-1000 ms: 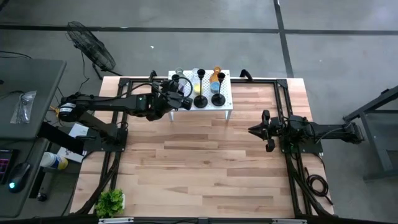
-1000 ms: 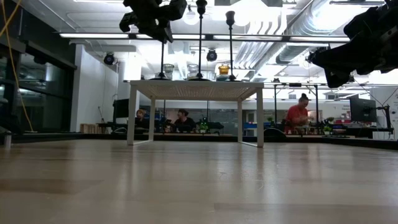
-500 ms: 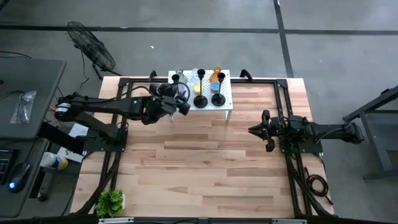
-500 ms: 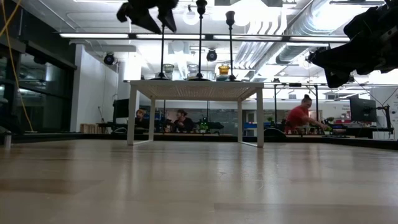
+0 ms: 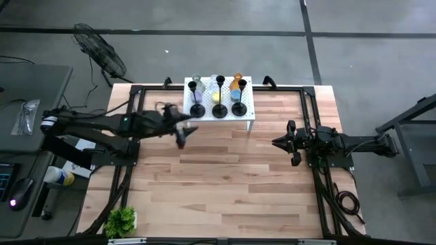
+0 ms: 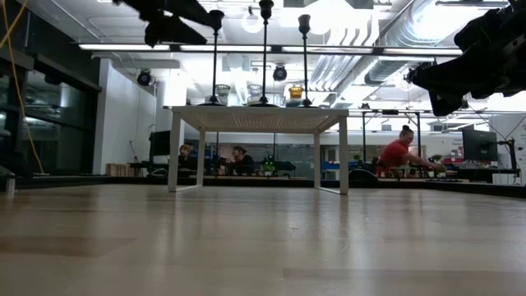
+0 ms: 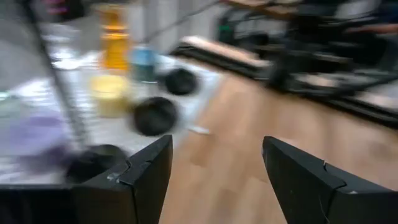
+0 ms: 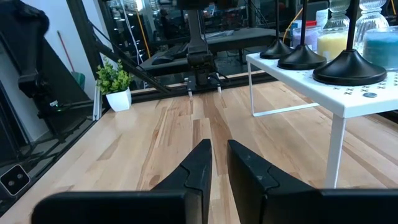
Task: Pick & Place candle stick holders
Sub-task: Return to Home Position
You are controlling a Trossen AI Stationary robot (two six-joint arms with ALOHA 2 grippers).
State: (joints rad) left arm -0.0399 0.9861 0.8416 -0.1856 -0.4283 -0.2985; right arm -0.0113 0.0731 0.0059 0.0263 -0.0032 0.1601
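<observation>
Since a second ago, the left gripper (image 5: 185, 131) has drawn back from the white perforated metal stand (image 5: 249, 112), its jaws wide open and empty. Three black flared-base candle holders (image 5: 219, 110) stand upright in a row on that stand, just beyond the left gripper and toward the far edge. They are farther from the waiting right gripper (image 5: 278, 142), whose jaws are almost closed.

Three black holders (image 8: 305, 60) atop white stand (image 8: 311, 92)

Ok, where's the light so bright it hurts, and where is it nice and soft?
Low view: the ceiling lights glare white right behind the black candle holders, so their thin stems show as dark lines against it. High view: the light is soft and even, with no glare on the wooden table. Right wrist view: also soft.
</observation>
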